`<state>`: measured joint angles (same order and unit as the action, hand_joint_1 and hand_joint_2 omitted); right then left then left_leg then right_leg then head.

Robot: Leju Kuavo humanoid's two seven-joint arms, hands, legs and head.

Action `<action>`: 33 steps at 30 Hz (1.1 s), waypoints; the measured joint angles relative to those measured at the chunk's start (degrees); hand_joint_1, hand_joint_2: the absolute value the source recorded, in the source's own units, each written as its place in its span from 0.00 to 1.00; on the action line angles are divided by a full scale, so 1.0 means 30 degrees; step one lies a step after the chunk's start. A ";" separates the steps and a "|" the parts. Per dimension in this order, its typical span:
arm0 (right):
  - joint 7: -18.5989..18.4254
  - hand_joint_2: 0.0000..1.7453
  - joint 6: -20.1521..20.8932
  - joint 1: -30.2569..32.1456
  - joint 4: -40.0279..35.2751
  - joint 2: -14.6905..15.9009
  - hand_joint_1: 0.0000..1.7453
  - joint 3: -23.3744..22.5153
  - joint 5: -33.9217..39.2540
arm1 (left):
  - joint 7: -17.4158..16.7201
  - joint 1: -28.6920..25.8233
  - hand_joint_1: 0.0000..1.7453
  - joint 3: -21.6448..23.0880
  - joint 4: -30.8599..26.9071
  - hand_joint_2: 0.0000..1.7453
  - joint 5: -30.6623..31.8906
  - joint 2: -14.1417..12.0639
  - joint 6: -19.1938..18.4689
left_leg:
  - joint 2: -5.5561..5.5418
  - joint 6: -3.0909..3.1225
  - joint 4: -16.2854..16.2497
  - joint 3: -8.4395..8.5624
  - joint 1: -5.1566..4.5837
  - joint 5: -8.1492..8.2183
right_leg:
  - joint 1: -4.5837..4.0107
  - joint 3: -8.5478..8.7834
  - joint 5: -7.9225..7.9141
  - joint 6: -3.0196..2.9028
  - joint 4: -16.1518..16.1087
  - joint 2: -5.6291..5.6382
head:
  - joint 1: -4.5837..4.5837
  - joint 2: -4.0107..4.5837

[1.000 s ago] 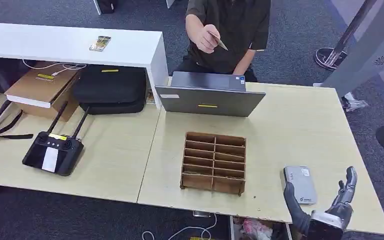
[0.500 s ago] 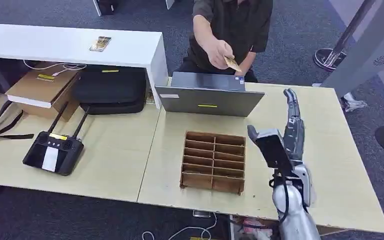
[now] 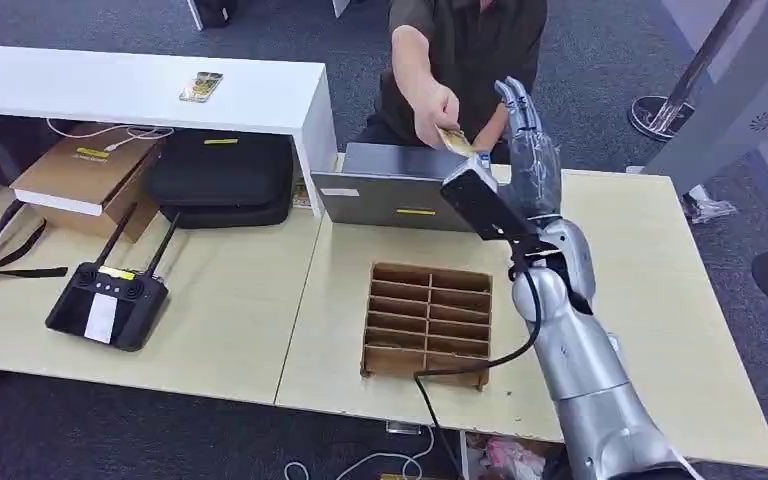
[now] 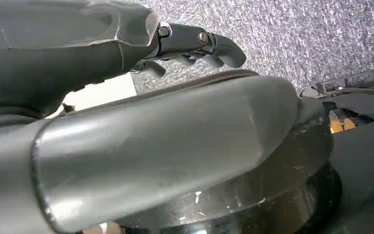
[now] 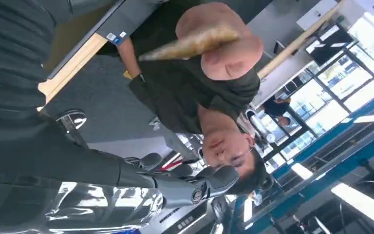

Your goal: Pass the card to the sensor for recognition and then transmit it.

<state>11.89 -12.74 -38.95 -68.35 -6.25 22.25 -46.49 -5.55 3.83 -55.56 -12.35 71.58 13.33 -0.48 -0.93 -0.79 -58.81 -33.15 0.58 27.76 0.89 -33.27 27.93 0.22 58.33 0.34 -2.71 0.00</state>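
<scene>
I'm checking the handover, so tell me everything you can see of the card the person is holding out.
The card is thin, flat and yellowish-gold, with a pattern too blurred to read. A person's hand pinches it at one end, tilted, above the laptop's back edge. The right robot hand is raised beside it, fingers apart, not yet gripping it; whether it touches the card is unclear. In the right wrist view the card shows nearly edge-on, sticking out from the person's fingers.

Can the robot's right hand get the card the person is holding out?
Probably yes. The right hand is open, raised beside the card in the person's hand, with nothing between them.
</scene>
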 joint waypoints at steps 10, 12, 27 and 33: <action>-0.0052 1.00 -0.0015 -0.0292 0.0569 0.0000 1.00 0.0380 0.0029 | -0.0058 0.0005 0.00 -0.0007 0.0000 0.00 -0.0124 0.0007 -0.0036 | -0.0001 0.0000 -0.0001 0.0002 0.0000 0.0000 | 0.0000 0.0000 -0.0001 0.0001 -0.0003 -0.0001 | 0.0000 0.0000; -0.0044 1.00 -0.0073 -0.0292 0.0627 0.0000 1.00 0.0372 0.0036 | -0.0073 0.0006 0.00 -0.0007 0.0000 0.00 -0.0138 0.0000 -0.0044 | -0.0001 0.0000 -0.0001 0.0002 0.0000 0.0000 | -0.0001 -0.0001 -0.0001 0.0001 -0.0002 0.0000 | 0.0000 0.0000; 0.0327 1.00 -0.0640 -0.0316 0.1042 0.0000 1.00 0.0373 0.0567 | -0.0146 0.0010 0.00 -0.0015 0.0000 0.00 -0.0204 0.0000 -0.0066 | -0.0001 0.0000 -0.0001 0.0001 0.0000 0.0000 | 0.0000 -0.0003 -0.0001 0.0000 -0.0003 -0.0001 | 0.0000 0.0000; 0.0451 1.00 -0.0888 -0.0320 0.1246 0.0000 1.00 0.0372 0.0896 | -0.0153 0.0007 0.00 -0.0022 0.0000 0.00 -0.0349 0.0000 -0.0066 | 0.0000 0.0000 0.0000 0.0002 0.0000 0.0000 | -0.0001 -0.0005 -0.0001 0.0000 -0.0004 0.0000 | 0.0000 0.0000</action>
<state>13.25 -15.41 -39.91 -64.61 -6.25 23.37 -43.80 -6.01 3.85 -55.63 -12.35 70.53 13.33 -0.68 -0.93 -0.79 -58.81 -33.15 0.58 27.76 0.89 -33.29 27.93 0.22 58.32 0.34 -2.71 0.00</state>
